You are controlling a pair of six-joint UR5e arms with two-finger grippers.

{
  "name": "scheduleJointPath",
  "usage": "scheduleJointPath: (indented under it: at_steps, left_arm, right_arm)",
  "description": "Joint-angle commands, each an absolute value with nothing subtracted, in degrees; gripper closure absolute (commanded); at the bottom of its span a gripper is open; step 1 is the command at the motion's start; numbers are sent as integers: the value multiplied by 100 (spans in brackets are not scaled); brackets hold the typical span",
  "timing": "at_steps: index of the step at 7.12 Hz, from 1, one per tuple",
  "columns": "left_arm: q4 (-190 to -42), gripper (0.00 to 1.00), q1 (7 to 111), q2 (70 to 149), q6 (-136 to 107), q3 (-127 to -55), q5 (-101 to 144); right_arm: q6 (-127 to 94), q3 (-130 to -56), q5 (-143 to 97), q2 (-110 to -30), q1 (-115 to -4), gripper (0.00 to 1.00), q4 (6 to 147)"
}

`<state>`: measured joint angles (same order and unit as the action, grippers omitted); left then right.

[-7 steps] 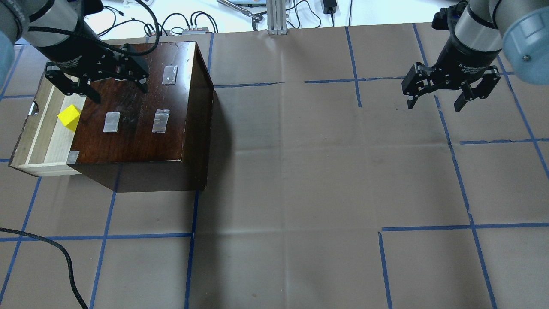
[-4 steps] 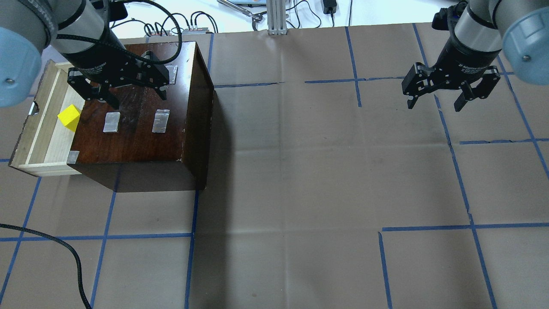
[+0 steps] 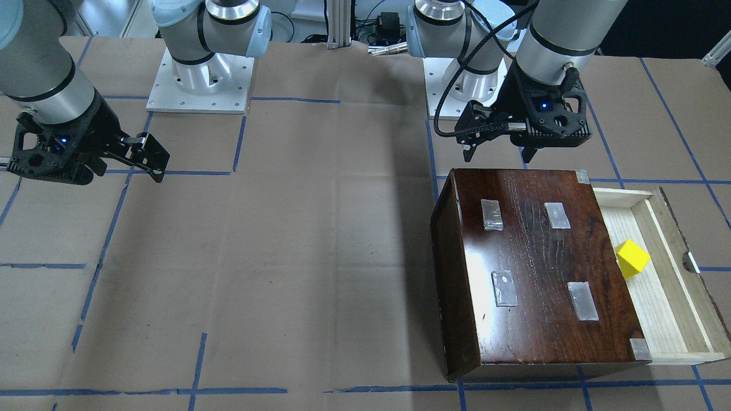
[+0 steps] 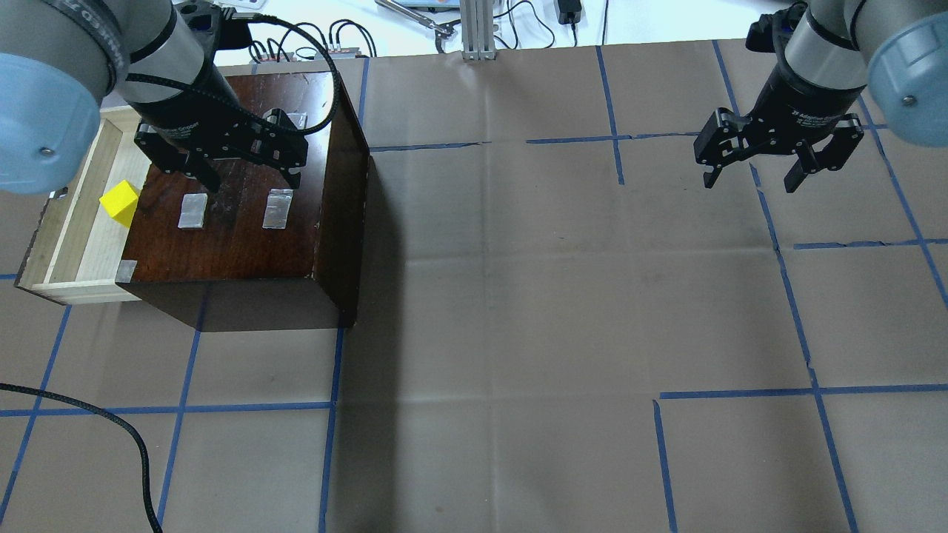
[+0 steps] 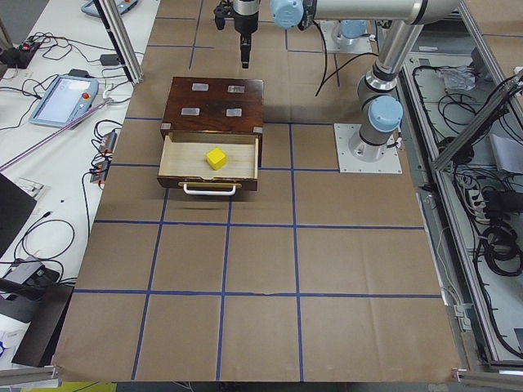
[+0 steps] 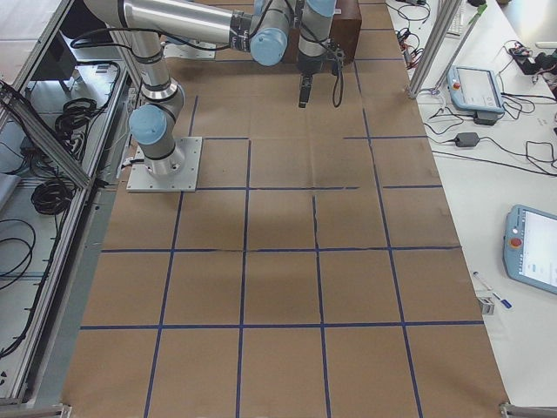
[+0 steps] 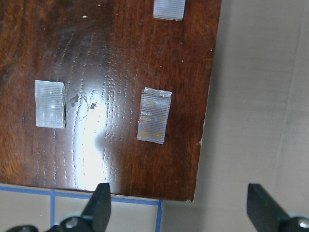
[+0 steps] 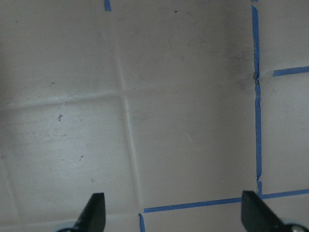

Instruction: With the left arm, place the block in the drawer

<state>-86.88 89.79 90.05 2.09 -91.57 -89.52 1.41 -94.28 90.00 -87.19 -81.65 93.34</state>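
Brown paper crossed by blue tape lines (image 4: pixel 615 139) covers the table (image 4: pixel 518 296). At its left end the yellow block (image 4: pixel 120 202) rests on the pale floor of the drawer (image 4: pixel 70 248), about midway along the drawer's length and close to the opening of the box. The drawer stands pulled out from the left side of the glossy dark-brown box (image 4: pixel 237 240), its front board with the small notch farthest from the box. Grey tape patches (image 4: pixel 192 210) lie on the box's top.

Above that top, apart from the block, the left gripper (image 4: pixel 252 180) hangs with its fingers spread wide and nothing between them; the left wrist view looks straight down on the glossy lid and one corner of it. A black cable (image 4: pixel 296 44) loops along the left arm (image 4: pixel 89 37).

Well away over bare paper on the table's right side, the right gripper (image 4: pixel 749 183) also hangs with its fingers apart and empty.
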Motion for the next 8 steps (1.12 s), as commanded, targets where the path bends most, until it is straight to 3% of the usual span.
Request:
scheduleJointPath:
  at_steps: [1,8]
  left_arm:
    - [-8675,2,9070,9044,431,-9158,-8973]
    - [-8666,2,9035,8982,448,-9158,-8974]
  right_arm:
    - [141,-9431,9000,-8719,-8165,0,9334]
    - [141,-9422,9000,-8719,-8165,0,9334]
